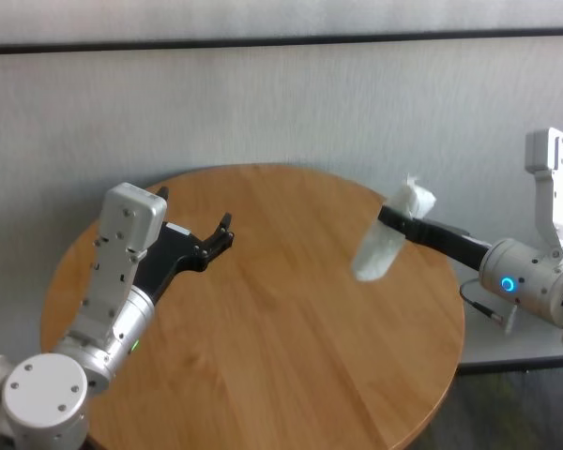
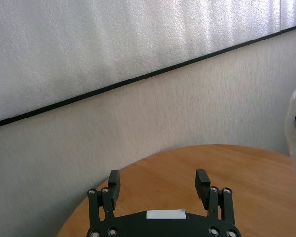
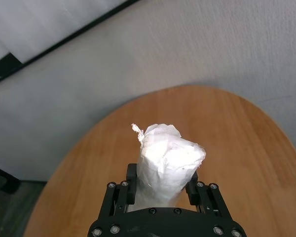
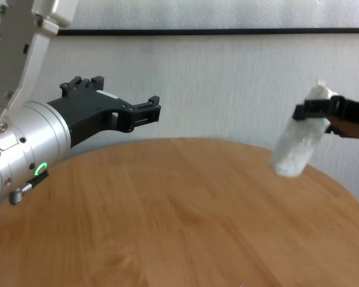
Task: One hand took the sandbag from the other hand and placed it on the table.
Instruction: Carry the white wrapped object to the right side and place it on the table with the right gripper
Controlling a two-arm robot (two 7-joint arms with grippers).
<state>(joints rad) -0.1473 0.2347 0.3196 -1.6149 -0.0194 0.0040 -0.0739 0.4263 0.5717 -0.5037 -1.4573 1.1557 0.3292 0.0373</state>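
Sandbag [image 1: 387,236] pinched near its tied tip by right end effector [image 1: 401,221], dangling clear above tabletop [image 1: 291,375] right side. Probably hung so for lowering. Left end effector [image 1: 218,239] spread, empty, well apart

We see a round, honey-coloured wood-grain worktop [image 1: 263,319], smooth with a soft sheen. The small white pouch [image 1: 387,239] looks like crinkly, thin plastic. Both black two-finger grippers, left [image 4: 148,110] and right [image 3: 163,190], look like matt plastic, on brushed silver metal wrists [image 4: 30,149]. The grey wall [image 2: 138,123] looks rough-textured.
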